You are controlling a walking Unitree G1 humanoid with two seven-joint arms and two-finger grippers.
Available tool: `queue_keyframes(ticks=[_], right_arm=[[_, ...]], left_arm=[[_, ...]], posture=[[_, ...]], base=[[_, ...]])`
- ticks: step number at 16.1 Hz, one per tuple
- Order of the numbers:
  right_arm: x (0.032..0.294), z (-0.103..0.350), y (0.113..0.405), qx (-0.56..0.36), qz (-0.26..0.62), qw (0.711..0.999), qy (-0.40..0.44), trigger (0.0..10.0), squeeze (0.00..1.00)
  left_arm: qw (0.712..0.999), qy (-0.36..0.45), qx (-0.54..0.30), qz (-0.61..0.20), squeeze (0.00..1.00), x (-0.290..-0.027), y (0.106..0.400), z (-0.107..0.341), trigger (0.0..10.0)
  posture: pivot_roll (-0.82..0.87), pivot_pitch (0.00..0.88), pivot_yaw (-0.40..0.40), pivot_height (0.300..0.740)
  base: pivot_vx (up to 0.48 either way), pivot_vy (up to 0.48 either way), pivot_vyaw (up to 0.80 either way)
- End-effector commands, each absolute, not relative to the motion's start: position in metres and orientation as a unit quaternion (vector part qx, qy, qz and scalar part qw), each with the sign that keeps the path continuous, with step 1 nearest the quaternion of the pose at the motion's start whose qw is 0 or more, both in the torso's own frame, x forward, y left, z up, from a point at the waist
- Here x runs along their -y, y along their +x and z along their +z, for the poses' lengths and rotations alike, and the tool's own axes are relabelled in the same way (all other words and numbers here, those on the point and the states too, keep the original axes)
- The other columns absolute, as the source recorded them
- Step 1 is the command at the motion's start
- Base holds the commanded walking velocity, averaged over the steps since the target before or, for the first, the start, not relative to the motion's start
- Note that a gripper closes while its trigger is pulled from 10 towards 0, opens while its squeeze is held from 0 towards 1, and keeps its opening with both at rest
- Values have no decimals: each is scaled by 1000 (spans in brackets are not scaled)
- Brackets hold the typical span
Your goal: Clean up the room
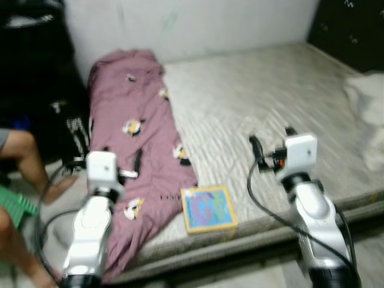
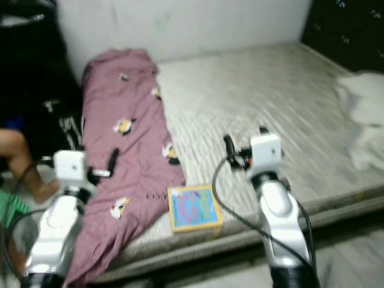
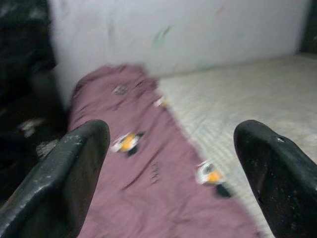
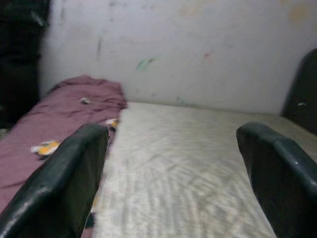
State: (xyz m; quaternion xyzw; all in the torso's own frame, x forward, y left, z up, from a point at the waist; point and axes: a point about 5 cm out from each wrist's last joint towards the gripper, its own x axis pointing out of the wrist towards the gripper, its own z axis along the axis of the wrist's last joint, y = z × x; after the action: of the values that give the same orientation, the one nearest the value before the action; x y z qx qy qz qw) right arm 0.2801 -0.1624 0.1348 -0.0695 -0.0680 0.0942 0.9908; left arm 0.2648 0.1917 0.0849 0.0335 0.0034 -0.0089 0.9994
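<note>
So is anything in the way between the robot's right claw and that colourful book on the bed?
Nothing visible. The right gripper hangs open above bare mattress, and the book lies flat near the bed's front edge, toward the robot's left of it. The purple blanket lies beside the book on its far side, not between them.

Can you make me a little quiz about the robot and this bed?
1. True or false: the colourful book lies near the front edge of the mattress.
2. Which thing lies along the robot's left side of the mattress? A) the purple blanket B) a pillow C) a towel
3. Fill in: both the left end effector and the right end effector are ____, holding nothing.

Key: 1 true; 2 A; 3 open.
</note>
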Motion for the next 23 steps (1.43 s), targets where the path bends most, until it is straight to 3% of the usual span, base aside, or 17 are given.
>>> queue_keyframes(ticks=[1, 11, 14, 23], right_arm=[[164, 137, 279, 72, 92, 990, -78, 10000, 0], [154, 139, 281, 78, 108, 989, -72, 10000, 0], [152, 138, 281, 78, 106, 990, -59, 10000, 0], [157, 137, 281, 81, 97, 990, -68, 10000, 0]], left_arm=[[999, 36, -5, -7, 0, -191, 267, 85, 10000], [999, 52, -2, -2, 0, -196, 271, 89, 10000], [999, 53, -4, -3, 0, -199, 269, 88, 10000], [999, 50, -6, -6, 0, -196, 272, 87, 10000]], posture=[[-85, 0, 27, 740], [-69, 0, 28, 740], [-67, 0, 34, 740], [-83, 0, 33, 740]], base=[[0, 0, 0], [0, -31, 771], [0, 0, 0], [0, -301, 0]])
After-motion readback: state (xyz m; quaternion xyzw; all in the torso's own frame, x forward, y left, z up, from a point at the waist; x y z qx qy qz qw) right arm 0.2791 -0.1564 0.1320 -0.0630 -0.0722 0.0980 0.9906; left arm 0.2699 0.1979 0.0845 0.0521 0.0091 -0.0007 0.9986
